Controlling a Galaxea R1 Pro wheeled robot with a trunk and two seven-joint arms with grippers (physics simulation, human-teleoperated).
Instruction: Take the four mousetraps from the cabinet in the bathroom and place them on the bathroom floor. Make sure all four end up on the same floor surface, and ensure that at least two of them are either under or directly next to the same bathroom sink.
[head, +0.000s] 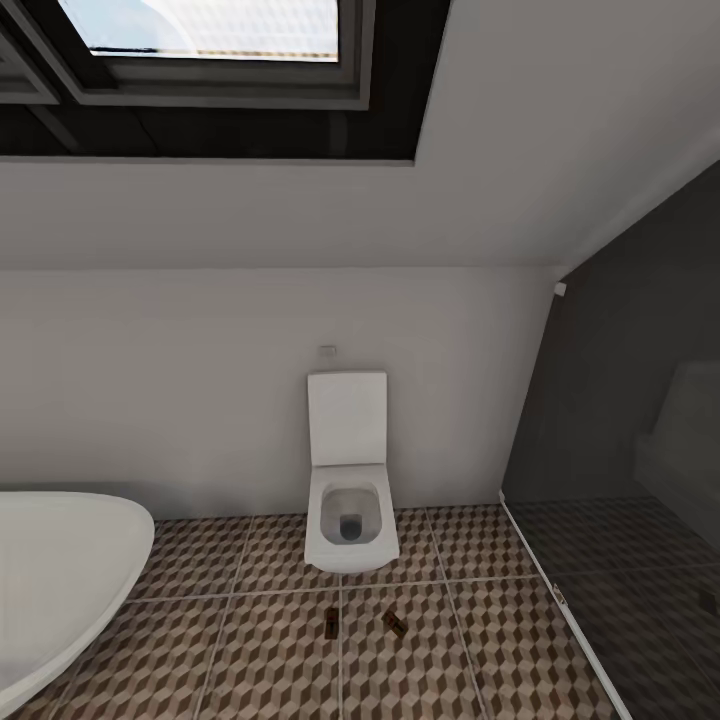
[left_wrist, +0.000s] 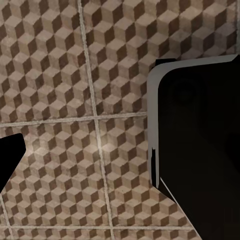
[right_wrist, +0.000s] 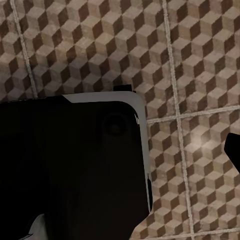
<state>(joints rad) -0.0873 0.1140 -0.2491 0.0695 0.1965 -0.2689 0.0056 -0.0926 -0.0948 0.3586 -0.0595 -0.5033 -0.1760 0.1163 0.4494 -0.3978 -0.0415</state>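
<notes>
Two mousetraps lie on the cube-patterned bathroom floor (head: 270, 650) in front of the toilet. One small dark brown board (head: 331, 621) is near a grout line and the other (head: 396, 624) sits just right of it, turned at an angle. Both wrist views look down on the same tiles (left_wrist: 60, 75) (right_wrist: 200, 50). A dark tip (left_wrist: 10, 155) pokes in at the edge of the left wrist view, and a similar one (right_wrist: 233, 149) shows in the right wrist view. Neither tells me how the jaws stand. The cabinet and the sink are out of view.
A white wall-hung toilet (head: 347, 500) stands against the far wall with its lid up. The white oval bathtub (head: 60, 570) fills the lower left. A dark glass partition (head: 620, 450) closes off the right side. My own black body (left_wrist: 200, 150) (right_wrist: 70, 165) blocks part of each wrist view.
</notes>
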